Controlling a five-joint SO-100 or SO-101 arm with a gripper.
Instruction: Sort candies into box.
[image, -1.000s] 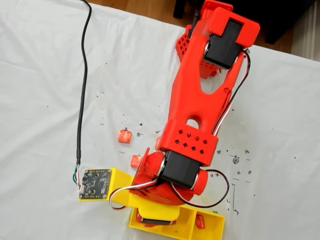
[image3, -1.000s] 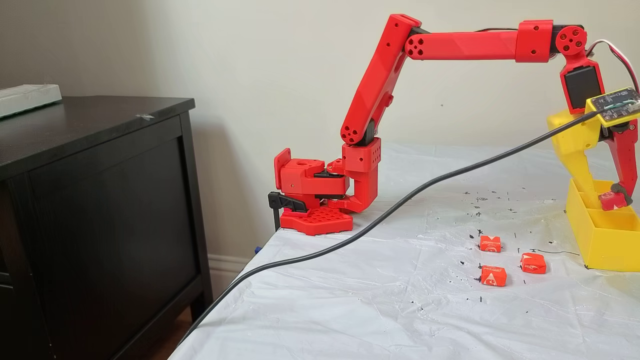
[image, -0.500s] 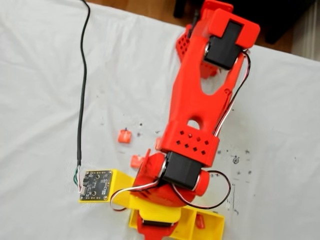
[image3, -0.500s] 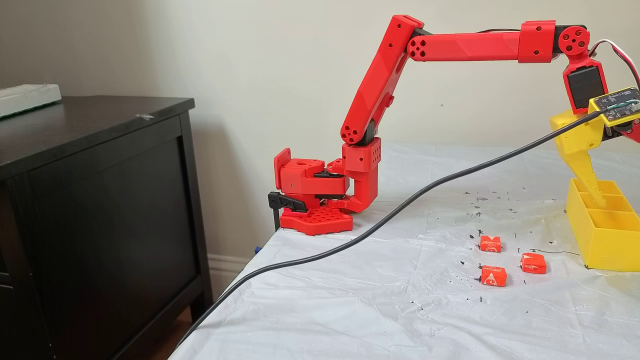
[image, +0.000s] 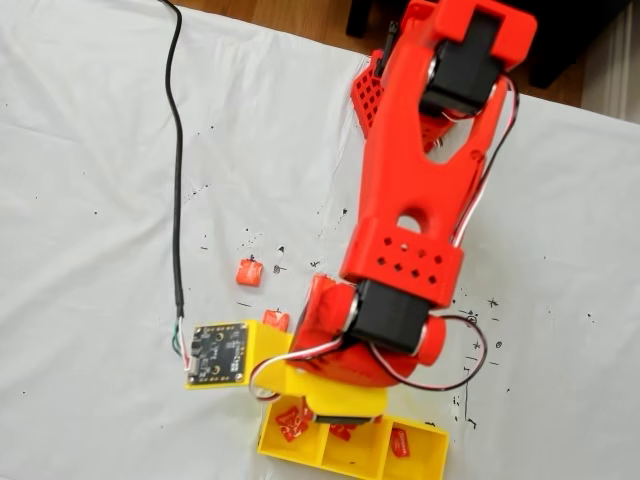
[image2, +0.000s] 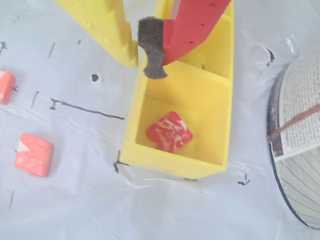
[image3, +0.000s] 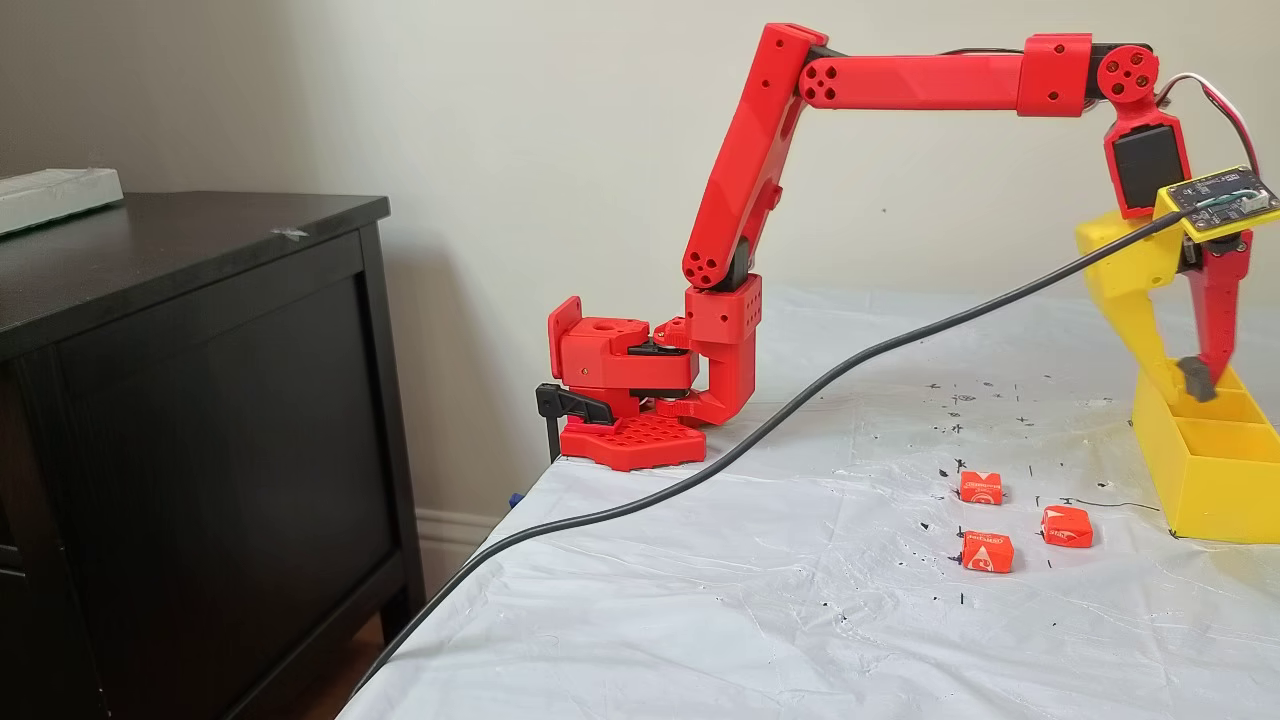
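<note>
Above the box (image2: 131, 131) rim, tool (image2: 142, 60) released and empty, one candy (image2: 169, 131) in the end compartment below.

box (image3: 1210, 480): cut by right edge in a fixed view | box (image: 350, 455): middle compartment partly hidden under arm (image: 410, 240) | candy (image2: 4, 85) left of box: cut by edge, wrist view

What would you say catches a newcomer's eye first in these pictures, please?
The big red arm reaching across the white table from its clamped base. Its empty gripper hangs over the yellow box, where a red-and-white candy lies in the end compartment. Three orange candies wait on the sheet.
</note>
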